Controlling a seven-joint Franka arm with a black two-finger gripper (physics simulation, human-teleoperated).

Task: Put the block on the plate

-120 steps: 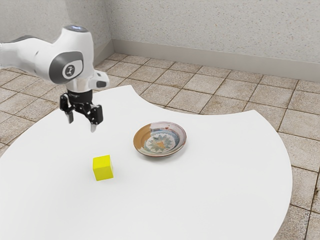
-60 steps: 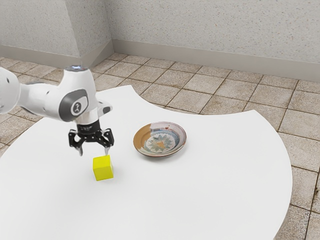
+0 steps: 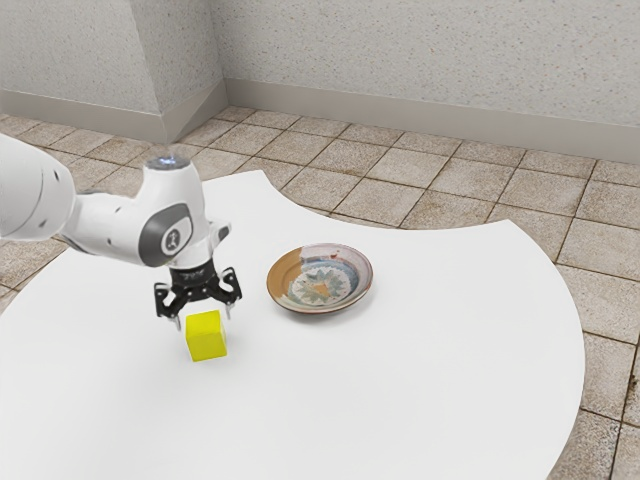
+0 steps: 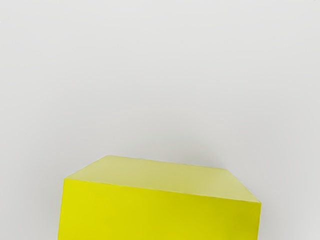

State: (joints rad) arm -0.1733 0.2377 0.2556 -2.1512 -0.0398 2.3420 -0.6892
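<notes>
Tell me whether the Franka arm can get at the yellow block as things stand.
Likely yes: the open claw is over the yellow block, I see nothing in the way, and the plate sits apart from the block.

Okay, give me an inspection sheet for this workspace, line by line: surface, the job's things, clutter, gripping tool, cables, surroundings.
Surface: smooth white table with a curved edge.
Job's things: bright yellow cube-shaped block sits on the table, off the round, patterned, brown-and-white plate; the plate holds nothing.
Clutter: nothing seen.
Gripping tool: black two-finger tool open, fingers apart, close over the block.
Cables: nothing seen.
Surroundings: brownish tiled floor, speckled grey wall.
</notes>
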